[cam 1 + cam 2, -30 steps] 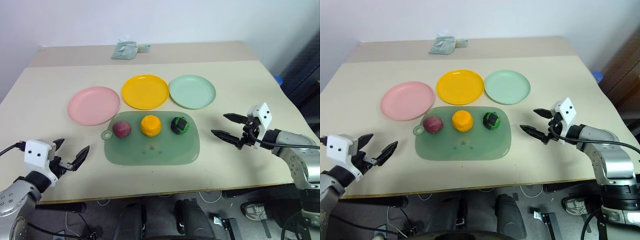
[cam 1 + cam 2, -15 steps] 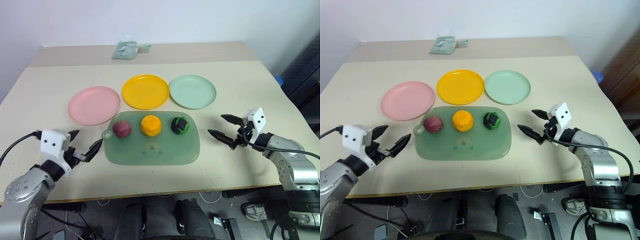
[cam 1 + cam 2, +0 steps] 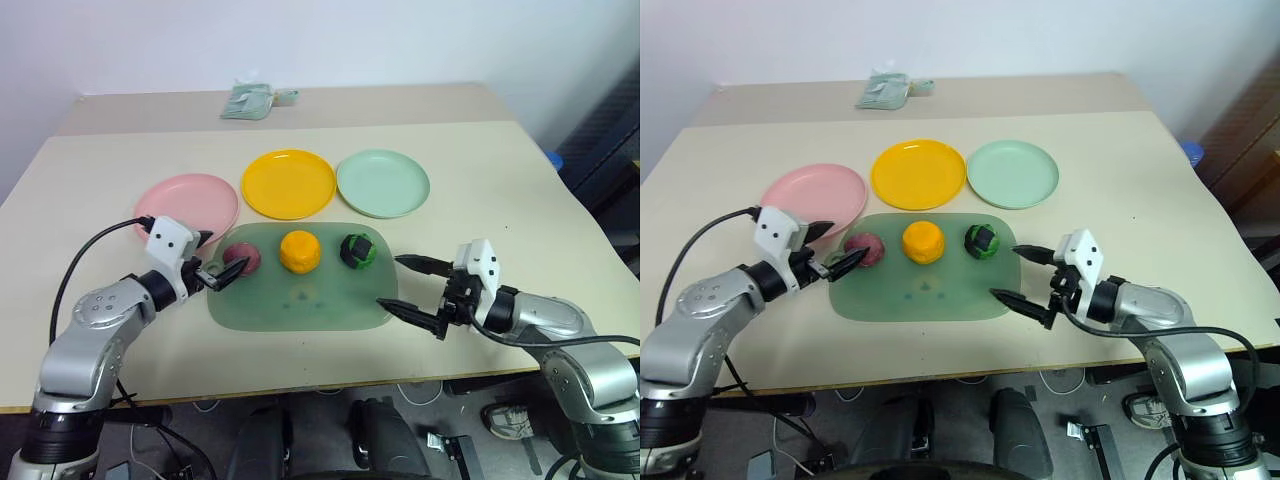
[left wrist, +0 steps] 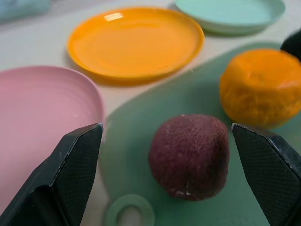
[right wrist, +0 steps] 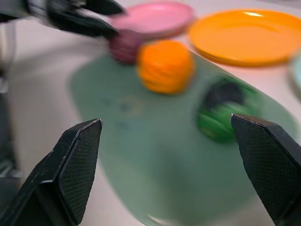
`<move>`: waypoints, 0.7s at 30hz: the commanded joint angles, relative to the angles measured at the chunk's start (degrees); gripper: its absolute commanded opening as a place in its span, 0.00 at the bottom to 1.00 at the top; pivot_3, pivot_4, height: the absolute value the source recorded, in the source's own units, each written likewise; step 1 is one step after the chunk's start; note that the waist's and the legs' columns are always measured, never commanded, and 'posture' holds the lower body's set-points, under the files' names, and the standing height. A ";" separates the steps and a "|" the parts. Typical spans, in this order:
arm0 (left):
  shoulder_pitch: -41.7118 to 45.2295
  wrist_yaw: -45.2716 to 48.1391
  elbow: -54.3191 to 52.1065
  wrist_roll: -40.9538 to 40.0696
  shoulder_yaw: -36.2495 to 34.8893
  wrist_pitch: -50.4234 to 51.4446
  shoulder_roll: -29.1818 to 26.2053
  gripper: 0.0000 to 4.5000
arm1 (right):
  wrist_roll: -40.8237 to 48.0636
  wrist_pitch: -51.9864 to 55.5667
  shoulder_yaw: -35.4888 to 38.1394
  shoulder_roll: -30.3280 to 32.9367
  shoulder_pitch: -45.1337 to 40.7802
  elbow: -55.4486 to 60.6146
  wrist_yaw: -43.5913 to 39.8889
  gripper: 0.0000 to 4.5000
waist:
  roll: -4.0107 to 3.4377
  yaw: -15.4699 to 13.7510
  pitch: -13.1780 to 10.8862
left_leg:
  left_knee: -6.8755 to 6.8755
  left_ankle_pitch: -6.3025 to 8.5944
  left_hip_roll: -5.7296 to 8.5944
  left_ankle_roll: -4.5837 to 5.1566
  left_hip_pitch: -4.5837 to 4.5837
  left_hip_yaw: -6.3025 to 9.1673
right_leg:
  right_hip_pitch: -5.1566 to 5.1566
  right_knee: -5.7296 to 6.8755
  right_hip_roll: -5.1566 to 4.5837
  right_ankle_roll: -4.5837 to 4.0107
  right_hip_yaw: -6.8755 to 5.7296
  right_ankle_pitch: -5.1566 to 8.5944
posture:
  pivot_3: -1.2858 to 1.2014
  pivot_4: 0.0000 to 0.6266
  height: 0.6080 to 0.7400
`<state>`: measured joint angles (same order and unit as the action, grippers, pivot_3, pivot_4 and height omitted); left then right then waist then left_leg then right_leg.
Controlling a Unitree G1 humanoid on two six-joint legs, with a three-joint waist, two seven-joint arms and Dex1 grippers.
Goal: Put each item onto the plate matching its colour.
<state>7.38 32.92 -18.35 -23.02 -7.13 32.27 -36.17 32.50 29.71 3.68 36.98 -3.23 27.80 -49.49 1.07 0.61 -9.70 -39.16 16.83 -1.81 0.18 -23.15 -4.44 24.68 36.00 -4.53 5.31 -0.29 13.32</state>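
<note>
Maroon lump (image 3: 243,258) sits at the nine o'clock end of the green mat (image 3: 300,305), just ahead of the left hand (image 3: 212,262), whose two black fingers are spread wide to either side of it and grip nothing. The orange lump (image 3: 300,251) lies at the mat's twelve o'clock and the green-and-black lump (image 3: 358,250) toward two o'clock. The right hand (image 3: 412,290) hovers at the mat's three o'clock edge, fingers wide apart and empty, the green-and-black lump a little beyond its upper finger.

The maroon lump is rounded and rough-skinned; the orange one is squat and bright; the third is dark green blotched with black. Beyond the mat stand the pink plate (image 3: 182,200) at eleven o'clock, the yellow-orange plate (image 3: 288,184) at twelve and the mint plate (image 3: 383,182) at one, all bare on the counter (image 3: 500,190).

A second ago both hands hung out near the counter's side edges; each has since swung inward to the mat, while the lumps have stayed put.
</note>
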 commanded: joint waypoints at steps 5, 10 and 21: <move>3.42 1.87 2.80 2.27 3.57 -0.25 -0.12 1.00 | 1.83 2.95 -2.83 -1.71 2.13 8.61 4.81 0.99 | 0.01 -0.08 0.00 | 0.00 0.00 -0.01 0.00 -0.01 0.00 | 0.00 -0.01 -0.02 -0.01 0.00 0.00 | 0.52 0.24 1.00; 4.72 2.26 5.06 4.04 5.60 -0.33 0.21 1.00 | 1.11 2.92 -3.74 -2.49 1.42 8.96 6.70 0.99 | 0.02 -0.04 0.00 | -0.01 0.00 0.00 0.00 -0.01 0.01 | 0.00 -0.01 -0.02 -0.01 0.00 0.00 | 0.52 0.24 1.00; 5.33 2.61 7.19 5.00 5.51 -1.84 1.70 0.61 | 2.43 5.45 -4.42 -2.53 -3.46 8.33 9.22 1.00 | 0.02 -0.01 0.01 | -0.01 0.00 0.01 0.00 -0.01 0.01 | 0.00 0.00 -0.02 0.01 -0.01 0.00 | 0.52 0.24 1.00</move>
<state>12.65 35.28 -10.70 -18.42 -0.88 31.65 -34.49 34.04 35.19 -1.50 34.74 -6.06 34.79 -40.50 1.09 0.60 -9.69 -39.17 16.83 -1.80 0.18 -23.16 -4.42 24.68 36.00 -4.55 5.32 -0.30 13.31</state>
